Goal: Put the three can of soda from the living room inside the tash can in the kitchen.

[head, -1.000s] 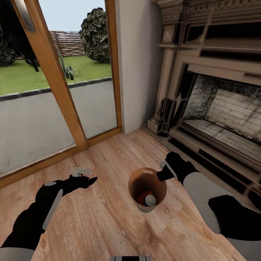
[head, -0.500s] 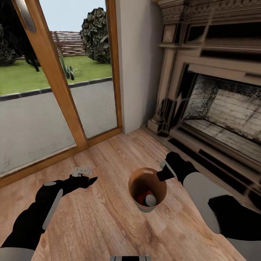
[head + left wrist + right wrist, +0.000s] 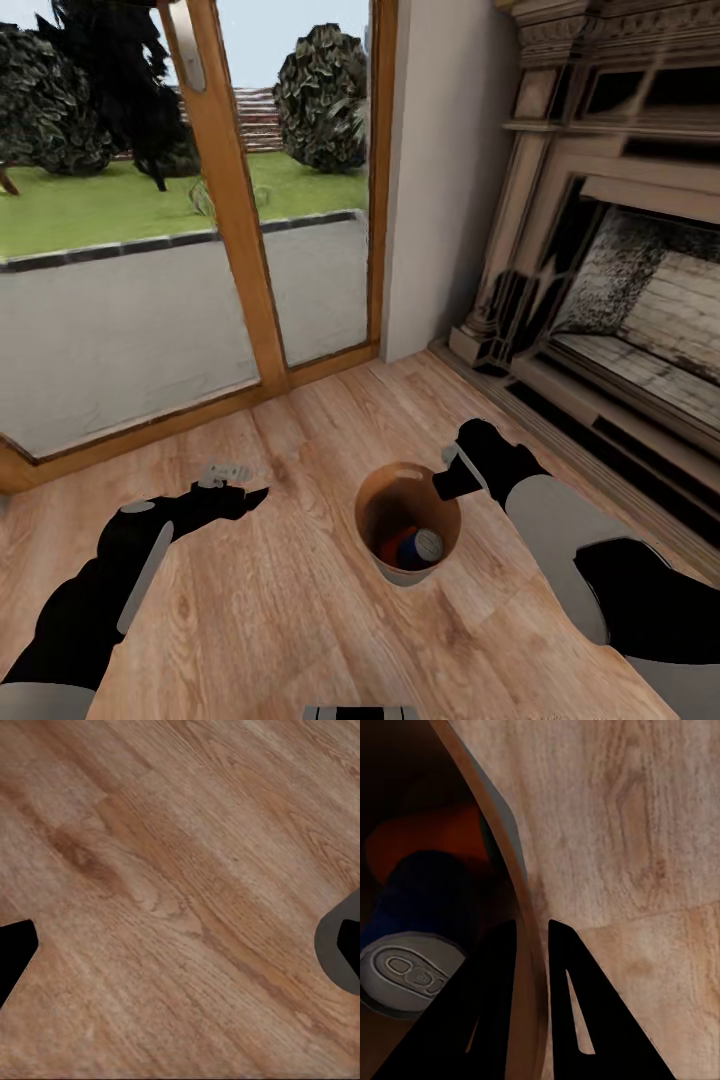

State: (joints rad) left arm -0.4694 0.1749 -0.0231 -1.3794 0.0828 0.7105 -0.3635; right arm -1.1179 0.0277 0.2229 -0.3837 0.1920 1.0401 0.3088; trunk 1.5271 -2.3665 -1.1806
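The tash can point(image 3: 405, 577), a small tapered bucket with a brown inside, hangs just above the wood floor in front of me. My right gripper point(image 3: 447, 482) is shut on its far right rim; in the right wrist view the right gripper point(image 3: 531, 926) straddles the bucket wall point(image 3: 502, 847). Inside lie cans of soda: a dark blue one with a silvery top point(image 3: 420, 546) point(image 3: 405, 971) and an orange one point(image 3: 390, 548) point(image 3: 442, 832) beside it. My left gripper point(image 3: 245, 495) point(image 3: 180, 945) hovers open over bare floor, left of the bucket.
This is the living room. Wood-framed glass doors point(image 3: 240, 230) stand ahead on the left, with a garden behind. A pale wall section point(image 3: 440, 180) separates them from the fireplace point(image 3: 620, 270) and its low hearth step at the right. Wood floor point(image 3: 300, 620) lies around the bucket.
The whole picture has shifted right, so the camera has turned left. Arms and bucket hold the same place in the picture. The cans have shifted a little inside the bucket.
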